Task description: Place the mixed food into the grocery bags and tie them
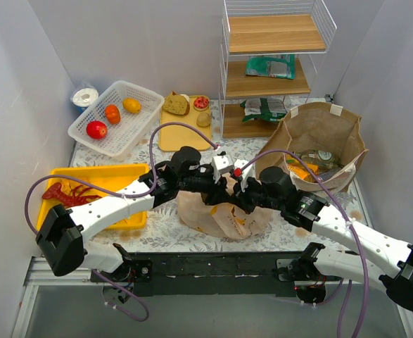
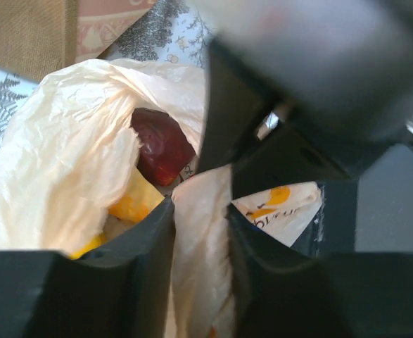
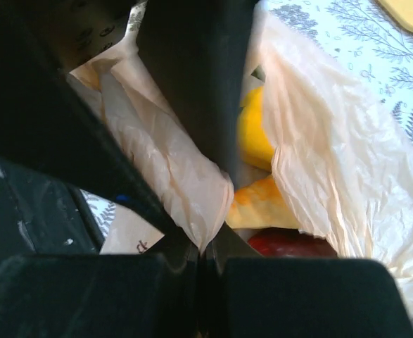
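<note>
- the peach plastic bag lay on the table between both arms, near the brown paper bag.
- the right gripper was clamped on a fold of the bag's film.
- the left gripper had its fingers partly apart with a strip of film between them; whether it pinched, i could not tell.
- a red pepper and a yellow item sat inside.

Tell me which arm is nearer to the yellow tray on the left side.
Left. The left arm crosses the near right corner of the yellow tray; the right arm is to the right of the plastic bag, far from the tray.
</note>
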### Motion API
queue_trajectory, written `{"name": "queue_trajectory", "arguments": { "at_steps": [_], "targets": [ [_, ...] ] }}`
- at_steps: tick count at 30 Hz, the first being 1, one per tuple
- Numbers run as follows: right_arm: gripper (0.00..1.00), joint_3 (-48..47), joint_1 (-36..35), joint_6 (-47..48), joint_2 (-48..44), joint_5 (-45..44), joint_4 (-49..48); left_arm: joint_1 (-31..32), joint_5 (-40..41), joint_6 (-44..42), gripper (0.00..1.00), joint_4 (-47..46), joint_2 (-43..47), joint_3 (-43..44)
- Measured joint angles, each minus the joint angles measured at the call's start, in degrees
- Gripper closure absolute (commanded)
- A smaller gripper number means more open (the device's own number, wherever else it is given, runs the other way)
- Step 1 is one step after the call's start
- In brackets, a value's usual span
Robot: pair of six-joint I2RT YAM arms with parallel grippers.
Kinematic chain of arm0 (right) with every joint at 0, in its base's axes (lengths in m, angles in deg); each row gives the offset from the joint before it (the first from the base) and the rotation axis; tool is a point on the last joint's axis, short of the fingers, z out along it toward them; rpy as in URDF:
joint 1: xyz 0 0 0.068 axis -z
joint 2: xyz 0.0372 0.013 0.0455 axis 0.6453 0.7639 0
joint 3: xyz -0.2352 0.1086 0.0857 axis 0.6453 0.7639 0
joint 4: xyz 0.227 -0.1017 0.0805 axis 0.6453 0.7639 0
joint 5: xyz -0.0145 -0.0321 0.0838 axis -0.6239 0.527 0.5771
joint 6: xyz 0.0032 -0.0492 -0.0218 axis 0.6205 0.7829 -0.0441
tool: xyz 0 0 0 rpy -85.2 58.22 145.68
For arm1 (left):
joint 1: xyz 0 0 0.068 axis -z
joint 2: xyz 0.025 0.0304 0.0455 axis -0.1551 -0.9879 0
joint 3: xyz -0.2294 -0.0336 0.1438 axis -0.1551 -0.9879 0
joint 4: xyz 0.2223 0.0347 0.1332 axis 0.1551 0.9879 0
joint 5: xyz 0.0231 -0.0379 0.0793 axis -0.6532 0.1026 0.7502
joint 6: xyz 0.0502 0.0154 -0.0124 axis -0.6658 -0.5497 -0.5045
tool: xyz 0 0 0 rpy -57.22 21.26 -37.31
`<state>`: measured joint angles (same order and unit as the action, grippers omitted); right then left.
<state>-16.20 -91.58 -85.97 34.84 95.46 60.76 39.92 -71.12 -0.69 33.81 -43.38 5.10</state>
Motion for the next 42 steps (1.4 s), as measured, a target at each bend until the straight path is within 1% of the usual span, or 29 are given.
{"name": "queue_trajectory", "arguments": {
  "at_steps": [1,2,3,4,8,11,17,26,31,36,42],
  "targets": [
    [0.99,0.0,0.11,0.02,-0.04,-0.26,0.17,0.5,0.24,-0.35,0.86,0.2,0.0,0.02],
    [0.99,0.0,0.22,0.09,-0.15,-0.57,0.48,0.94,0.52,-0.26,0.96,0.26,0.0,0.04],
    [0.99,0.0,0.28,0.31,-0.28,-0.9,0.92,1.38,1.03,-0.39,0.99,0.31,0.0,0.04],
    [0.99,0.0,0.33,0.46,-0.42,-1.29,1.38,1.81,1.66,-0.74,1.0,0.33,0.0,0.02],
    [0.99,0.04,0.24,1.6,-0.94,-3.76,1.86,2.75,4.79,0.44,1.0,-0.39,0.02,-0.2],
    [0.99,1.03,-0.85,3.39,-2.08,-7.58,0.59,3.48,7.85,3.45,1.0,-1.97,0.07,-0.5],
    [0.99,4.68,-3.3,9.14,-3.43,-15.58,-6.56,3.93,13.4,11.69,1.0,-3.23,0.04,-0.68],
    [0.99,10.27,-7.32,17.75,-1.9,-26.99,-19.43,3.82,18.45,21.29,1.0,-3.45,-0.74,-0.68],
    [0.99,16.17,-10.29,24.46,-1.64,-34.29,-30.51,3.72,18.84,26.12,1.0,-4.2,-2.43,-0.57],
    [0.99,22.18,-13.2,32.41,0.83,-41.27,-45.72,2.69,17.09,29.66,1.0,-4.96,-4.2,0.07],
    [0.99,24.0,-14.03,33.9,1.66,-42.88,-52.98,0.11,11.23,31.87,1.0,-5.25,-4.94,0.98]
  ]
}}
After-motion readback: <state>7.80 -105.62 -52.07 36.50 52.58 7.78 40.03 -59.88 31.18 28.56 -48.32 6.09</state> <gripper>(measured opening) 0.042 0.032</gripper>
